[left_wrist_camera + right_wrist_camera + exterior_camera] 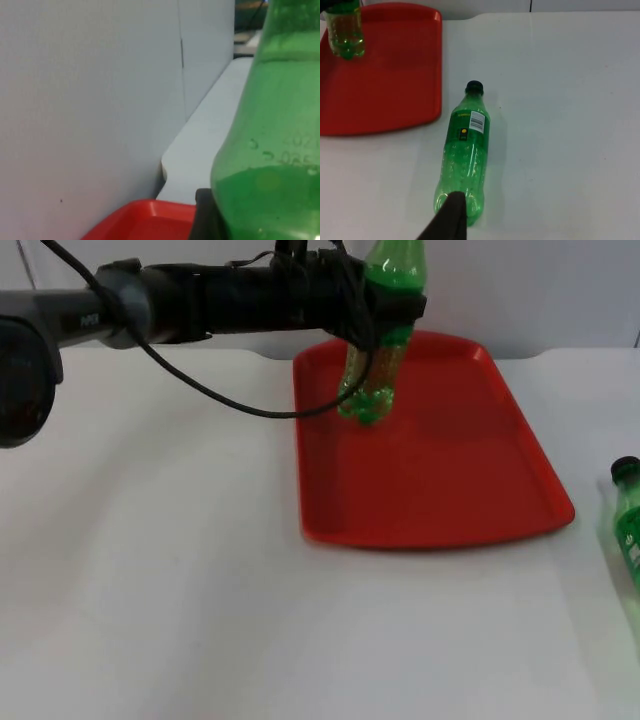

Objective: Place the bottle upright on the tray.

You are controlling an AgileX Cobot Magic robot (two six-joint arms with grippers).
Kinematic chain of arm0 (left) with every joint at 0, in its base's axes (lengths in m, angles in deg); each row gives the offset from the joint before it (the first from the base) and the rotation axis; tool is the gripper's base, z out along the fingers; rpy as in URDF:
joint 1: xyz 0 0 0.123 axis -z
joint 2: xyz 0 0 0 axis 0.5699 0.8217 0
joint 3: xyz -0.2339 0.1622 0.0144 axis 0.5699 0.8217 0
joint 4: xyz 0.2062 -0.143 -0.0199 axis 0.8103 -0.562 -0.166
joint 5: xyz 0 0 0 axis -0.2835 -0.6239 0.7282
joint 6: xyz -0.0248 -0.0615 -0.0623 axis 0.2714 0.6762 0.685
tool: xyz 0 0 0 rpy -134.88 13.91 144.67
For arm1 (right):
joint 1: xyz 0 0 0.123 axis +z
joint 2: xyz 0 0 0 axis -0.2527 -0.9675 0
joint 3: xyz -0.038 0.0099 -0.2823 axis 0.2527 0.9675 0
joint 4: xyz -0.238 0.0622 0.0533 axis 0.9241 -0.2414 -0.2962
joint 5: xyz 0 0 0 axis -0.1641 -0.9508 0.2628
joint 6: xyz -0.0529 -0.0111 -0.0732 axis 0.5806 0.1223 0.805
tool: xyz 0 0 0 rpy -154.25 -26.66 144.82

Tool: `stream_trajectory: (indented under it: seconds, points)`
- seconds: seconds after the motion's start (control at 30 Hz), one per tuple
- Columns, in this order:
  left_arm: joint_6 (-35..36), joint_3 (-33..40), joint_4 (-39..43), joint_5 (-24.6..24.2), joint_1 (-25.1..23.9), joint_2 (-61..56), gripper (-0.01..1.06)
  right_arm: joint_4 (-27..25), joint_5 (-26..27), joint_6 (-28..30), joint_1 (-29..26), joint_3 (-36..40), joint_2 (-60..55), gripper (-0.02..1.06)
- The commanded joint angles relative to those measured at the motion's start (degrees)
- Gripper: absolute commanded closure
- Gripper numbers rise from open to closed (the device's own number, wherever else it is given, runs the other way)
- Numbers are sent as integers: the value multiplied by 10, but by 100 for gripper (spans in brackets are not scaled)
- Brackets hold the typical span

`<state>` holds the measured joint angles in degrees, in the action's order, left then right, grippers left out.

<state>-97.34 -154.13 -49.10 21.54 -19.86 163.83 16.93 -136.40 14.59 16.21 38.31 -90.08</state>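
The left gripper (385, 315) is near the top middle of the top view, out over the far end of the red tray (450, 490). Its black fingers are shut tight on a green bottle (378, 335) and hold it by its upper part. The bottle is tilted, its top leaning to the right. Its round bottom is down by the tray floor, close to the tray's upper left corner, but I cannot tell if it touches the tray or hangs just above it. In the left wrist view the green bottle (270, 150) is very close, with a black finger (202, 215) pressed on its side, and the red tray's edge (145, 220) lies below the grey wall (90, 100).

The left arm (200, 300) reaches in from the upper left of the top view.

In the right wrist view the right gripper's black fingertip (451, 220) hangs over the white table (560, 125). I cannot tell if this gripper is open or shut. It waits there.

A second green bottle (464, 160) with a black cap lies flat on the table, just beside the tray's edge (420, 115). In the top view it (628, 520) is at the right edge.
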Motion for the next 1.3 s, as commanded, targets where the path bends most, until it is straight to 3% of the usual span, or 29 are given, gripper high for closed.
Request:
stream_trajectory:
  seconds: [0.0, 0.17, 0.3, 0.37, 0.5, 0.63, 1.27]
  points:
    - [3, -4, 23, -13, -1, -1, 50, 5, 2, 0, -2, 0, 2, 0]
    - [3, -4, 95, -14, -1, -1, 50, 5, 2, 0, -2, 0, 2, 0]
    - [3, -4, 96, -23, -1, -1, 50, 5, 2, 0, -2, 0, 2, 0]
    - [3, -4, 96, -24, -1, -1, 43, 5, 2, 0, -2, 0, 2, 0]
    - [3, -4, 96, -21, -2, -1, 15, 5, 2, 5, -2, 0, 2, 0]
    - [3, -4, 98, -21, -8, -1, 7, 5, 2, 5, -2, 0, 2, 0]
    - [44, -4, 149, -71, -63, -1, 6, 19, 2, 4, -2, 0, 2, 0]
